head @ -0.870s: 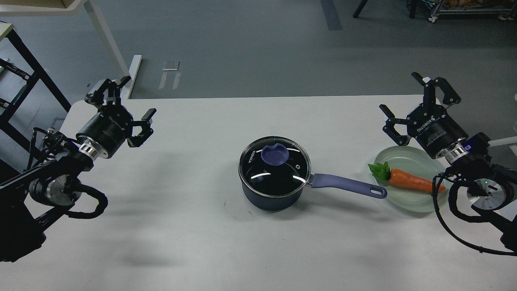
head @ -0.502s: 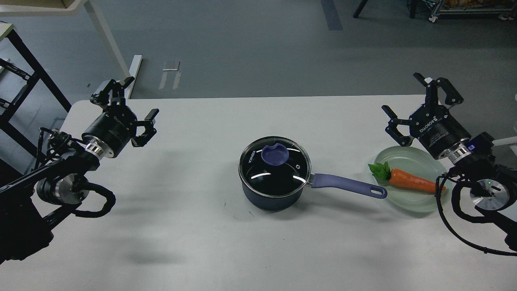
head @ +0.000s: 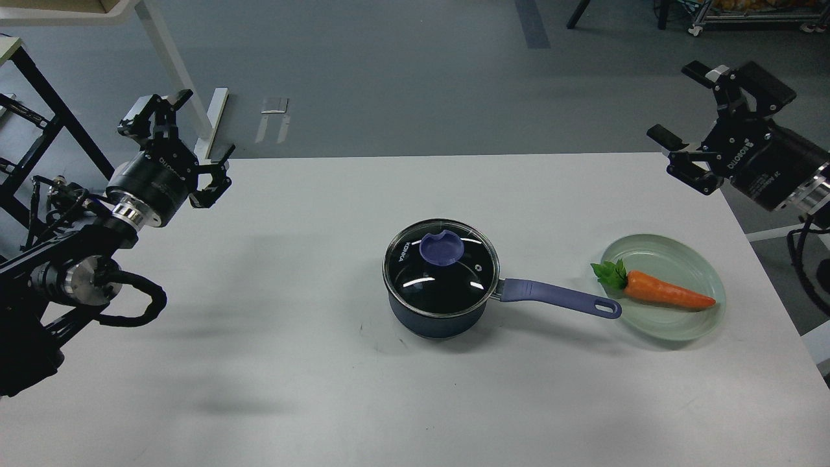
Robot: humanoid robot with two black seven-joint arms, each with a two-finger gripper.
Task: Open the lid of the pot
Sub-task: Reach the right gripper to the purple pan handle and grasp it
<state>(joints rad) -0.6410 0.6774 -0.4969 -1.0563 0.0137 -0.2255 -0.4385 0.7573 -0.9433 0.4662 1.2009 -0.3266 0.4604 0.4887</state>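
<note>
The pot (head: 436, 316), a small dark navy saucepan, stands at the middle of the white table. Its long blue-purple handle (head: 561, 299) points right. The pot lid (head: 441, 267), clear glass with a metal rim and a flat blue-purple knob (head: 441, 249), sits closed on the pot. My left gripper (head: 187, 136) is open and empty over the table's far left corner, well away from the pot. My right gripper (head: 690, 110) is open and empty, raised above the table's far right edge.
A pale green glass plate (head: 703, 272) with an orange carrot (head: 664, 292) lies right of the pot, close to the handle's end. A black rack (head: 39, 123) stands beyond the table's left end. The table's far edge runs behind both grippers.
</note>
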